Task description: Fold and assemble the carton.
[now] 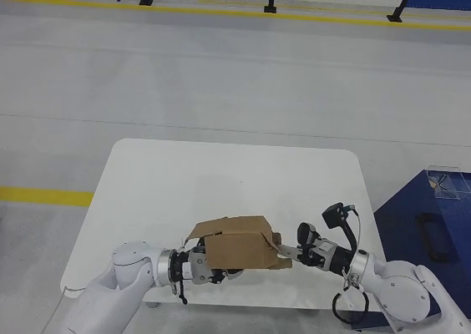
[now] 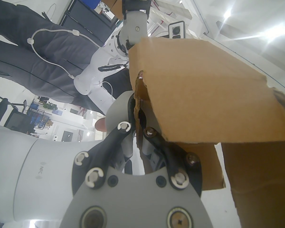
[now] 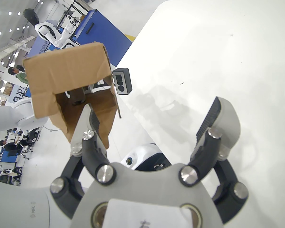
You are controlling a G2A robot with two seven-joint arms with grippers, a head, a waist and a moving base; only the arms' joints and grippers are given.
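Carton (image 1: 235, 242): brown cardboard, part-folded, above bench (image 1: 219, 175), between both pincers.
Handling: light, thin, likely creases and tears; take flap edges.
Left pincer (image 2: 139, 117): clamped on carton's end wall.
Right pincer (image 3: 152, 106): spread wide, one finger at open end.

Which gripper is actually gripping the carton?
The left gripper: it is clamped on an edge of the carton, while the right gripper stands open at its open end.
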